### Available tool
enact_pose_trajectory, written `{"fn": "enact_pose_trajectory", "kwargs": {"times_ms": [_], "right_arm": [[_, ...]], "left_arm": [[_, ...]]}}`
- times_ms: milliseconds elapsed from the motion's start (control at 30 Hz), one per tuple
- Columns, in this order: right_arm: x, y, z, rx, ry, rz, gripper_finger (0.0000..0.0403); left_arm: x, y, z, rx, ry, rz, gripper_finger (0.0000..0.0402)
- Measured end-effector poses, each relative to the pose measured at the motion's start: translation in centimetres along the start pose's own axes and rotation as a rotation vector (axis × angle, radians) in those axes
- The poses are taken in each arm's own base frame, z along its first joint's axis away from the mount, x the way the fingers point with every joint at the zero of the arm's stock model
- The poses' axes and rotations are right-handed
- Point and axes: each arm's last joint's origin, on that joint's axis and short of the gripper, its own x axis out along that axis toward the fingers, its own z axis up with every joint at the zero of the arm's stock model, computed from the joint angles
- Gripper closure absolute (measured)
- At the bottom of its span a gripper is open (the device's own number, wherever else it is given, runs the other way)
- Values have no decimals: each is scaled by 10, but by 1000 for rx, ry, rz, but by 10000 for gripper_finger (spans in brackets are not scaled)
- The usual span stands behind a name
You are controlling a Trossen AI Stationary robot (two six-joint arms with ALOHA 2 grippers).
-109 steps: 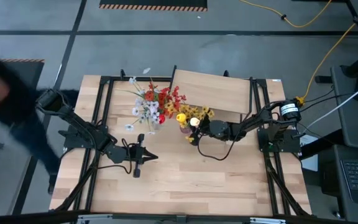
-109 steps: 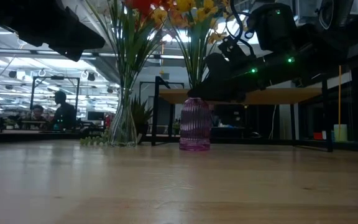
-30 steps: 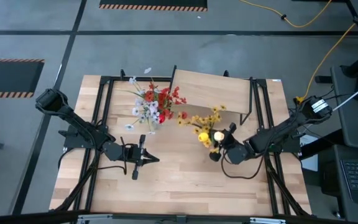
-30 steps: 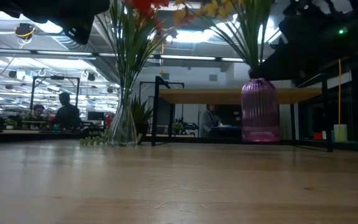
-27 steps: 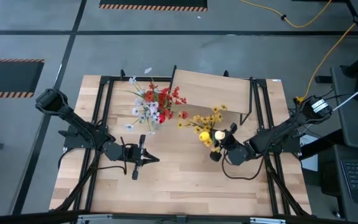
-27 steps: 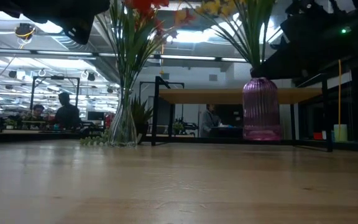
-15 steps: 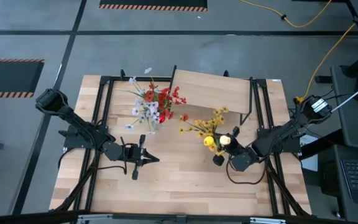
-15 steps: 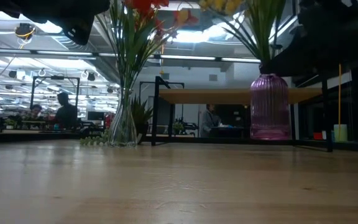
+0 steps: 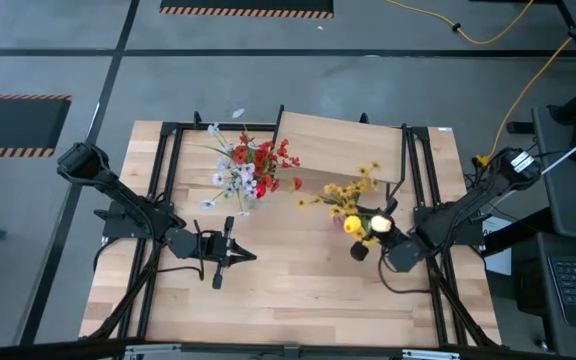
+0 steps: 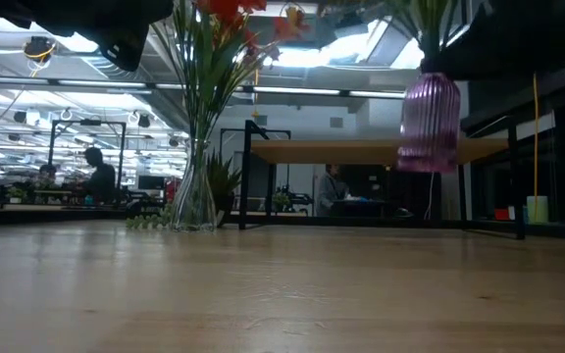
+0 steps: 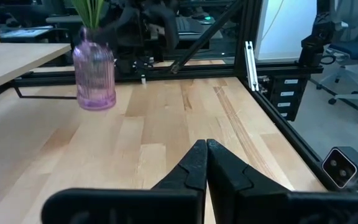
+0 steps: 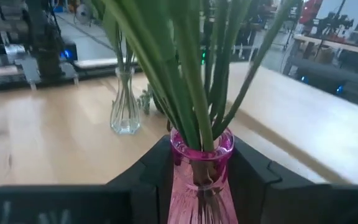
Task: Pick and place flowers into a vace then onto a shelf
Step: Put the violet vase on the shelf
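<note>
The left claw (image 9: 220, 252) is seen pinched shut and empty, high over the tabletop (image 9: 268, 300), waiting. Right of it, the pink vase (image 10: 430, 123) with its flowers (image 9: 348, 195) is held upright, clear of the tabletop, its neck clamped in the right claw (image 12: 201, 163). The shelf (image 9: 343, 145) lies just beyond the vase, nearer the right arm, so its carry is judged short.

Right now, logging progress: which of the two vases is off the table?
The ribbed pink glass vase with yellow flowers, gripped at its neck by the right gripper. The clear glass vase stands on the tabletop.
</note>
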Motion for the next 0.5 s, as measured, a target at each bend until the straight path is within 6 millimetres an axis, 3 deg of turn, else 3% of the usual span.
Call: {"fn": "enact_pose_trajectory", "kwargs": {"times_ms": [267,500], "right_arm": [[-9,-16,26,5,-35,33,289],[-11,-22,36,8,-45,62,289]], "left_arm": [[0,0,0,2,0,0,400],[0,0,0,2,-1,6,396]]}}
